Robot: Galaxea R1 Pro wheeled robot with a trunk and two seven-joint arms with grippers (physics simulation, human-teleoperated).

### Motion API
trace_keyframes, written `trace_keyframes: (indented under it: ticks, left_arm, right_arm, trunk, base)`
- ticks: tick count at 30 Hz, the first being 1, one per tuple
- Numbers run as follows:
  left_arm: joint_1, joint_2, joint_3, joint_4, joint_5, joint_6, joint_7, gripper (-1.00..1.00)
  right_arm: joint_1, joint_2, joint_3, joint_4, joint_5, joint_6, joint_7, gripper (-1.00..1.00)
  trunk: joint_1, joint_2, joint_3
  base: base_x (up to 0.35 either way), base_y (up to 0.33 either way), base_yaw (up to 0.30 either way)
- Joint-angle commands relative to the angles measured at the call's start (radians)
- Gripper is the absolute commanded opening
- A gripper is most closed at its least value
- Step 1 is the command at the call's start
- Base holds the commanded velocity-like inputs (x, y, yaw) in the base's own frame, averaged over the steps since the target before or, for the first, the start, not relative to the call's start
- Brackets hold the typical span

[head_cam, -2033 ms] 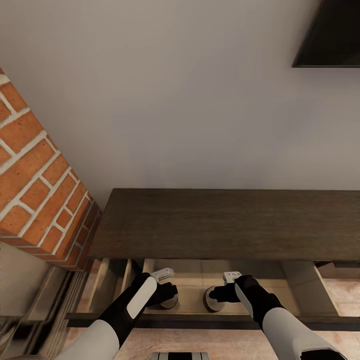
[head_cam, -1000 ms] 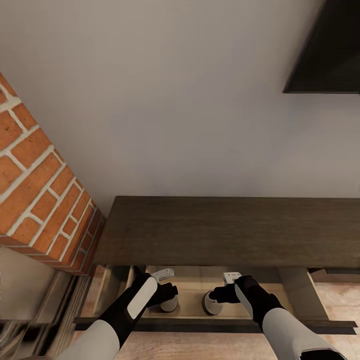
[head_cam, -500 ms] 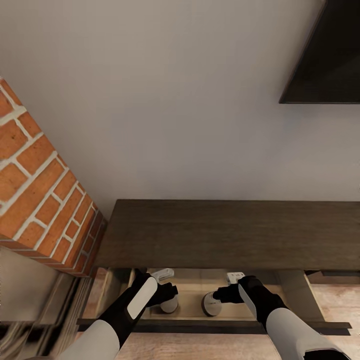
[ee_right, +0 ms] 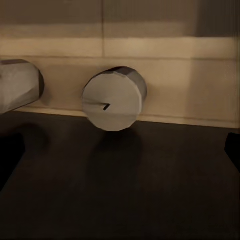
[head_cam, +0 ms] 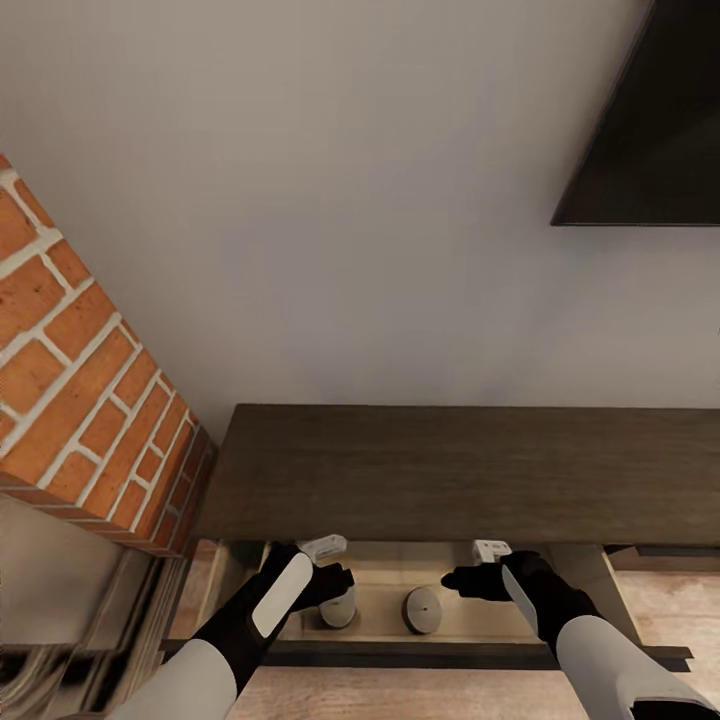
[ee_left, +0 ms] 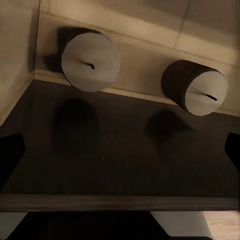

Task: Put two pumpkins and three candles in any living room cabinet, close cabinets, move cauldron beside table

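The cabinet is a long, low dark-brown unit against the wall, with one drawer pulled out and showing its pale inside. Two grey candles stand upright in that drawer. The left candle sits just under my left gripper, which is open with nothing between its fingers. The right candle stands free. My right gripper hangs a little to its right, open and empty, its fingers spread wide. No pumpkins or cauldron are in view.
A red brick pillar juts out at the left, close to the cabinet's end. A dark flat screen hangs on the white wall at upper right. Wooden floor shows to the right of the drawer.
My right gripper has drawn away to the right from the right candle, which now stands alone. The left arm stayed put. The camera shifted, so the whole scene moved in the picture.
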Motion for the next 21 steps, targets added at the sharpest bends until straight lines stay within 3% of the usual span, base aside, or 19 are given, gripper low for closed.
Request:
trace_keyframes:
  ticks: [1,14,18,21]
  left_arm:
    - [0.0,0.0,0.0,0.0,0.0,0.0,0.0,1.0]
    - [0.0,-0.002,0.0,0.003,0.001,0.001,0.001,1.0]
    - [0.015,0.011,-0.005,-0.013,0.023,0.019,-0.022,1.0]
    - [0.028,0.012,-0.005,0.004,0.006,0.002,-0.004,1.0]
  right_arm:
    - [0.0,0.0,0.0,0.0,0.0,0.0,0.0,1.0]
    - [0.0,0.001,-0.001,0.002,0.0,0.001,0.002,1.0]
    - [0.0,-0.022,-0.017,0.019,0.004,0.023,0.025,1.0]
    - [0.001,-0.019,0.0,0.023,0.005,0.006,0.019,1.0]
  trunk:
    - [-0.004,0.007,0.003]
    - [-0.054,0.098,0.044]
    - [-0.054,0.098,0.044]
    - [-0.054,0.098,0.044]
  base:
    - [0.0,0.0,0.0]
    - [0.0,0.0,0.0]
    - [0.0,0.0,0.0]
    - [0.0,0.0,0.0]
